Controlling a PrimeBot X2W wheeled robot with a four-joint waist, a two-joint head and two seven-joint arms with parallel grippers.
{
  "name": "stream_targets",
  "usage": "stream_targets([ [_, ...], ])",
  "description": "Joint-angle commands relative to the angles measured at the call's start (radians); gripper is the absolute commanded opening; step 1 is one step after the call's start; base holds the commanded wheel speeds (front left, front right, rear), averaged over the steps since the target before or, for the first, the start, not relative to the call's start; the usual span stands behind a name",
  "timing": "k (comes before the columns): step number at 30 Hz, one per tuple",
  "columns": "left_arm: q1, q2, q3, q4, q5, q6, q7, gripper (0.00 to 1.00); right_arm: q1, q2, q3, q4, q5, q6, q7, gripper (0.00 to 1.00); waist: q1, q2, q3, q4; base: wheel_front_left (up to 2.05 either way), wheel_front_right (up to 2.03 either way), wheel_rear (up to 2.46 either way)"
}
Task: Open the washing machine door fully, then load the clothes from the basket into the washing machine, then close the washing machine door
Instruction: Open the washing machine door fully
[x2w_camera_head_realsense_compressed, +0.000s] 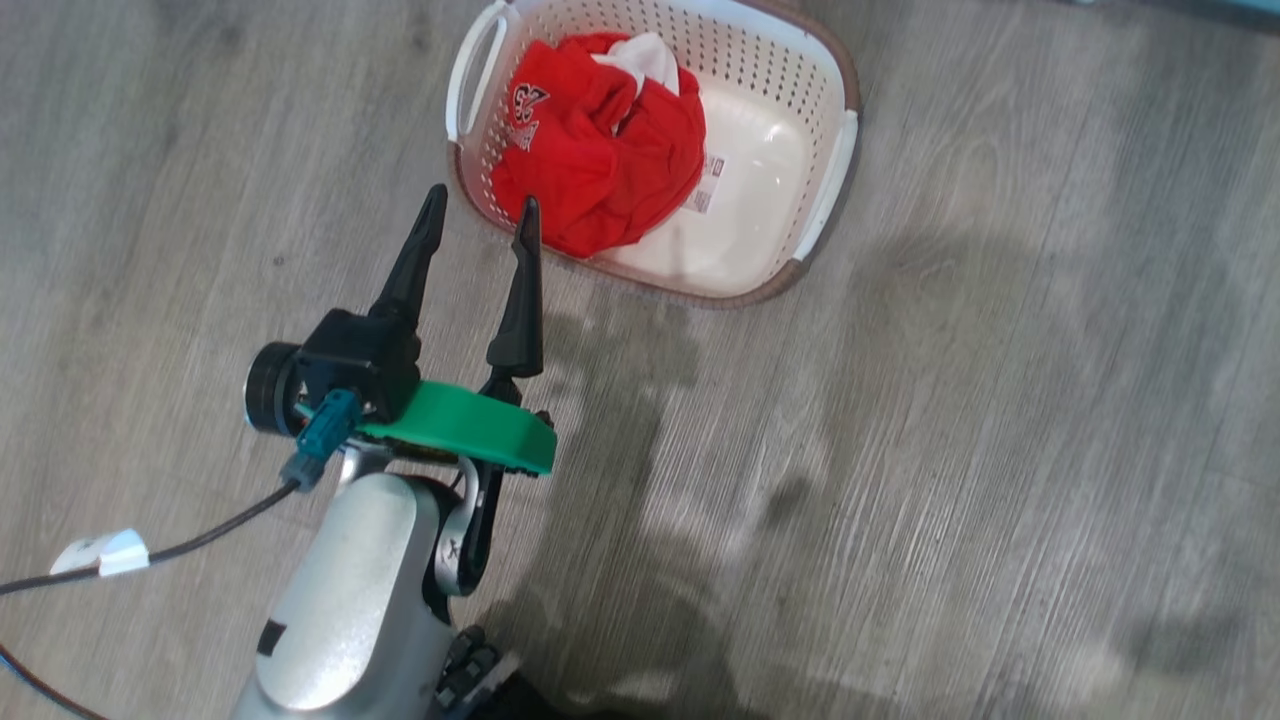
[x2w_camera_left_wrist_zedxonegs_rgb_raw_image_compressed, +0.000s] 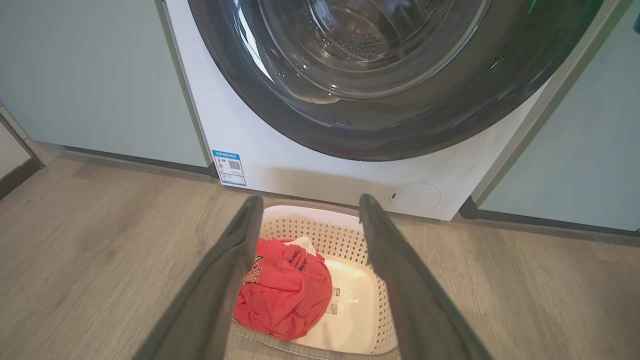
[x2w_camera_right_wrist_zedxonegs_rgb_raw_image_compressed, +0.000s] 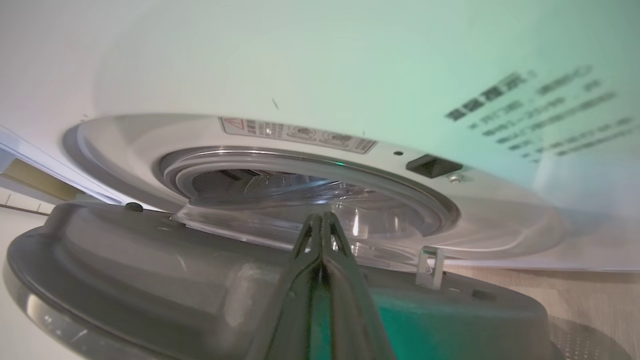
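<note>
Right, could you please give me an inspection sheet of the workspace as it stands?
Surface: grey wood-grain floor.
Job's things: basket on floor before washing machine, holding red clothes plus white piece; washing machine door partly open.
Clutter: nothing seen.
Grippers: left gripper open, pointing at basket; right gripper shut, tips by door's inner side.
Cables: dark cable with white tag beside left arm.
Surroundings: pale teal cabinets flank machine.

Looks to me like a home laundry corner: washing machine (x2w_camera_left_wrist_zedxonegs_rgb_raw_image_compressed: 300, 170) at twelve o'clock, teal cabinets (x2w_camera_left_wrist_zedxonegs_rgb_raw_image_compressed: 100, 75) at ten and two, basket (x2w_camera_left_wrist_zedxonegs_rgb_raw_image_compressed: 315, 227) on plank floor (x2w_camera_left_wrist_zedxonegs_rgb_raw_image_compressed: 90, 260).
</note>
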Motion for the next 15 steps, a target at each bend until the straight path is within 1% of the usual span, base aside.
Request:
stream_targets([
  [1, 0.008, 0.014, 0.033, -0.029, -0.004, 0.006, -0.013, 1.00, -0.013, 0.041, 0.002, -0.034, 0.018, 0.001, 0.023, 0.00, 0.0000, -0.0001, -0.013, 0.003, 0.00, 0.00, 0.00],
  [10, 0.043, 0.014, 0.031, -0.017, 0.005, 0.008, -0.013, 1.00, 0.143, 0.065, -0.015, -0.091, 0.131, 0.001, 0.116, 0.00, 0.0000, -0.0001, -0.106, 0.008, 0.00, 0.00, 0.00],
  [15, 0.068, 0.014, 0.029, -0.013, 0.011, 0.009, -0.013, 1.00, 0.236, 0.083, -0.024, -0.130, 0.191, 0.001, 0.142, 0.00, 0.0000, -0.0001, -0.166, 0.015, 0.00, 0.00, 0.00],
])
